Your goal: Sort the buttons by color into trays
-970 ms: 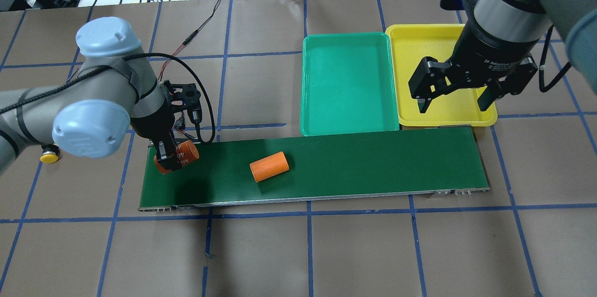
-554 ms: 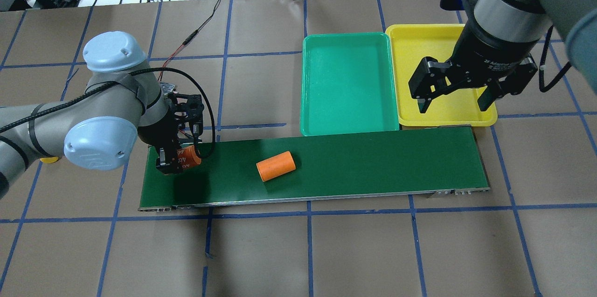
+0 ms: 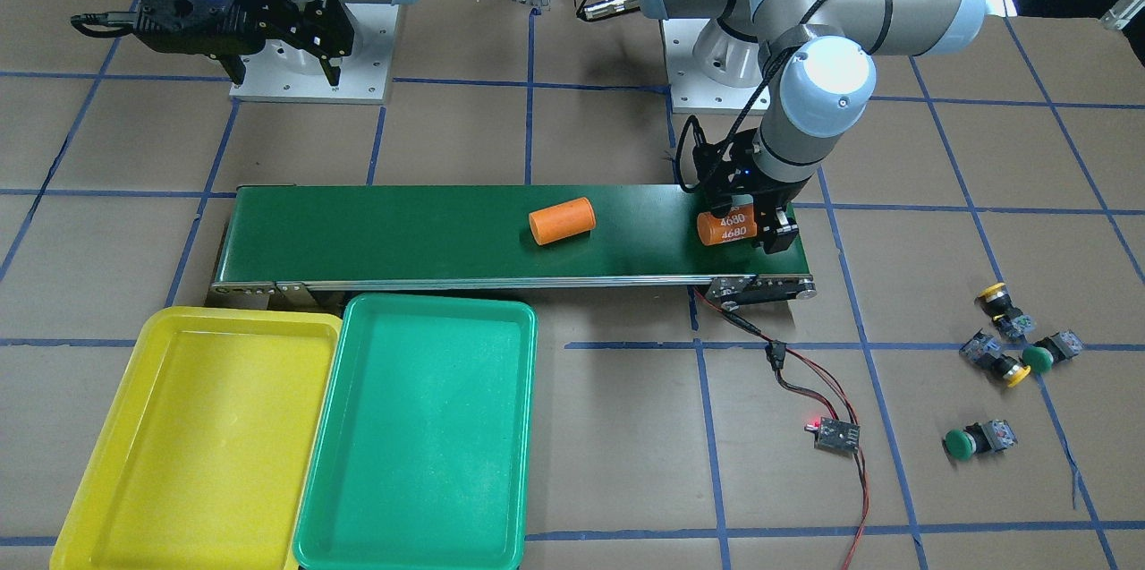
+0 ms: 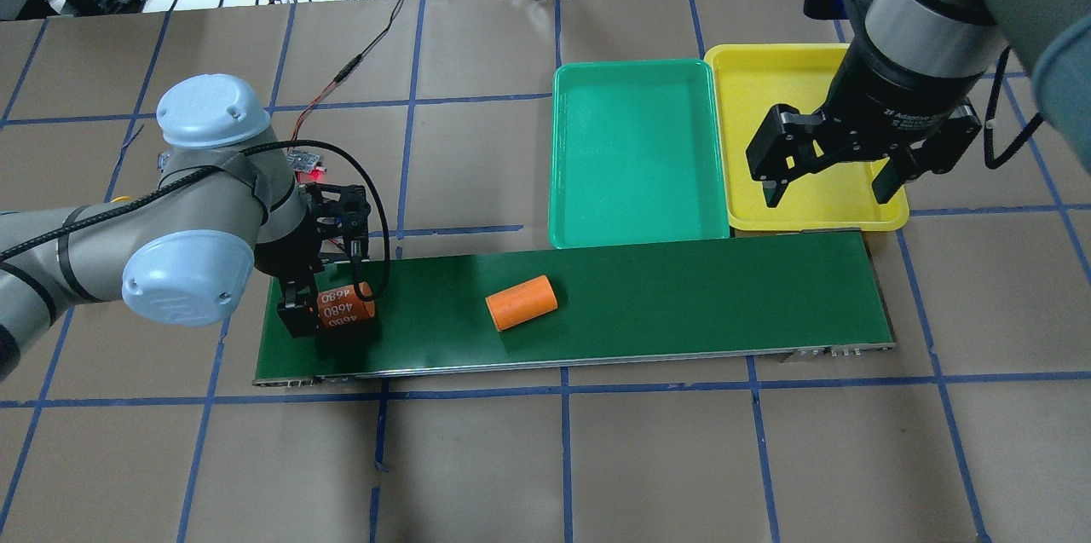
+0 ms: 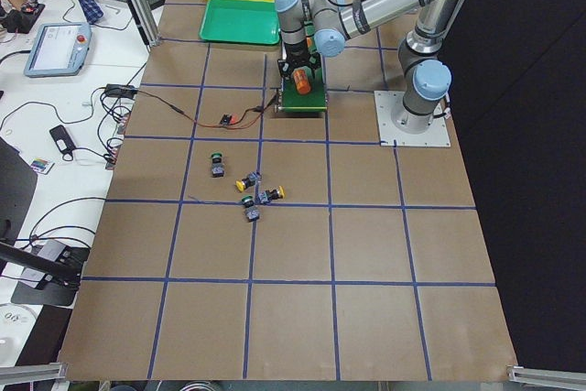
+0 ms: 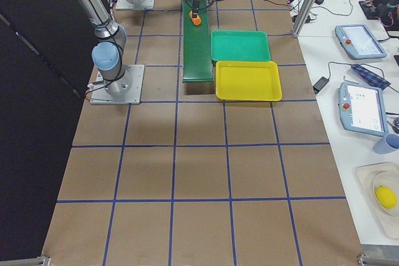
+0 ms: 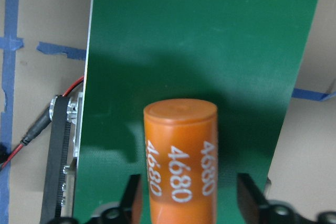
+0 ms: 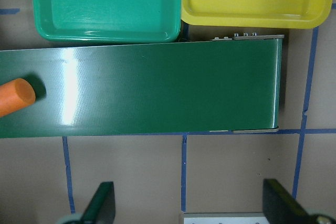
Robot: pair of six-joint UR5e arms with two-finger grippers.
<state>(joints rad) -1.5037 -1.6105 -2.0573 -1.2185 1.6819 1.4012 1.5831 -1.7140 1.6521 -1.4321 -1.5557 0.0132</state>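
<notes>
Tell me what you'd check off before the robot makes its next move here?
1. Left gripper firmly holding the 4680 cylinder: not ok; its fingers flank it, with a gap on one side.
2. That cylinder is over the conveyor belt: ok.
3. Right gripper open and empty: ok.
4. Yellow tray and green tray have room: ok, both empty.
5. Buttons sorted: not ok; all four lie on the table, outside the trays.

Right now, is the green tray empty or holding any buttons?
Empty. The green tray shows only bare plastic inside, and all four buttons lie far outside it.
</notes>
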